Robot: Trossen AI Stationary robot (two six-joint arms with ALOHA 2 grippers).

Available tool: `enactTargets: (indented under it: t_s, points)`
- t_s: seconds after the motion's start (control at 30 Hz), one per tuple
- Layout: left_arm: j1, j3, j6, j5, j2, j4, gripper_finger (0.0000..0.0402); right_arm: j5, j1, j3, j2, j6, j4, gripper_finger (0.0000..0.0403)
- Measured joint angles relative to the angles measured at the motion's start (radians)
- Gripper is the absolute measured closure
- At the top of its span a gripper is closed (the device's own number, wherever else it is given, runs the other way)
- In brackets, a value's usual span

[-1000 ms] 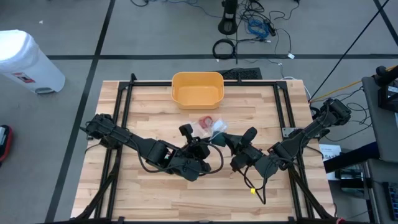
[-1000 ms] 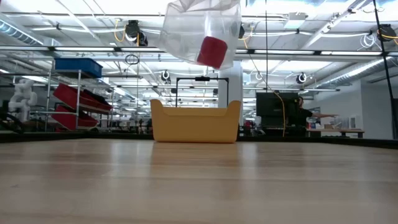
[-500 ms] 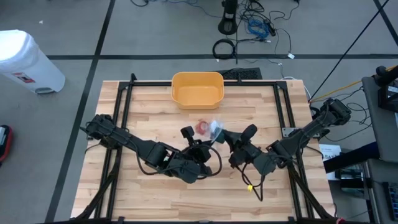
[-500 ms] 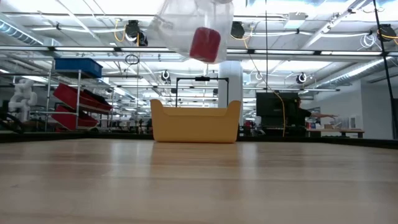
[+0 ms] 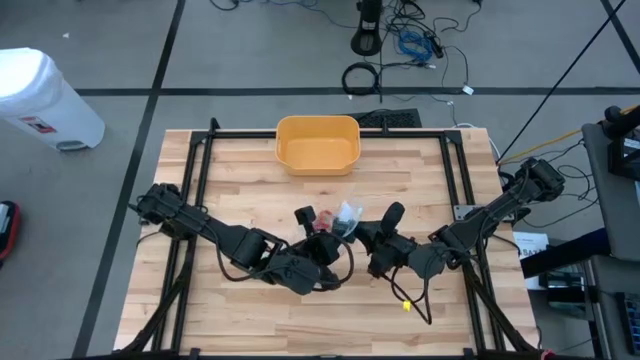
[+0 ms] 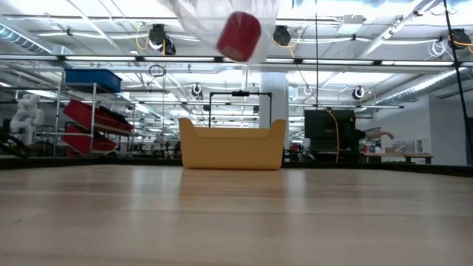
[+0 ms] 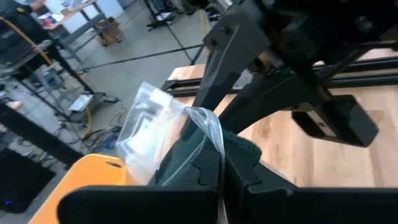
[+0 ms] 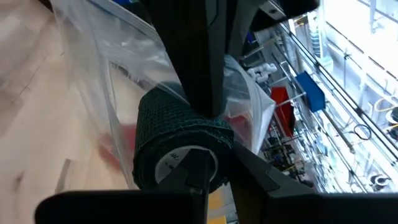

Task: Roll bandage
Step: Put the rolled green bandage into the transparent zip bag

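- Currently, left gripper [image 5: 322, 228] was clamped tight on the clear plastic bag [image 5: 347, 213], above mid-table.
- Red roll [image 6: 239, 35] hung inside that bag, well above the wood.
- Right gripper [image 5: 368, 236] pinched the dark green bandage roll [image 8: 180, 149], just beside the bag.
- Yellow bin [image 5: 317, 144] sat at the table's [image 5: 240, 310] far edge.

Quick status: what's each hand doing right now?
Left hand: shut on the clear plastic bag.
Right hand: shut on the dark bandage roll.
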Motion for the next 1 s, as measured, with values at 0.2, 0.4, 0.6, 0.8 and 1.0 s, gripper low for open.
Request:
enactTargets:
  t_s: [0.2,0.4,0.6,0.8,1.0]
  points:
    - [-0.006,0.0,0.025,0.04,0.003,0.025,0.0398,-0.154,-0.01,0.0,0.0,0.053,-0.069,0.0356]
    - [-0.004,0.0,0.02,0.04,0.002,0.017,0.0398,-0.212,-0.01,0.0,0.0,0.077,-0.027,0.0306]
    - [-0.012,0.002,0.021,0.038,0.001,-0.006,0.0398,-0.173,0.03,0.049,-0.007,0.11,-0.097,0.026]
    - [-0.013,-0.002,0.02,0.036,0.004,-0.058,0.0398,-0.146,0.096,0.21,-0.016,0.355,-0.456,0.0241]
    - [-0.017,-0.002,0.017,0.032,0.003,-0.046,0.0398,-0.143,0.122,0.265,-0.014,0.519,-0.687,0.0232]
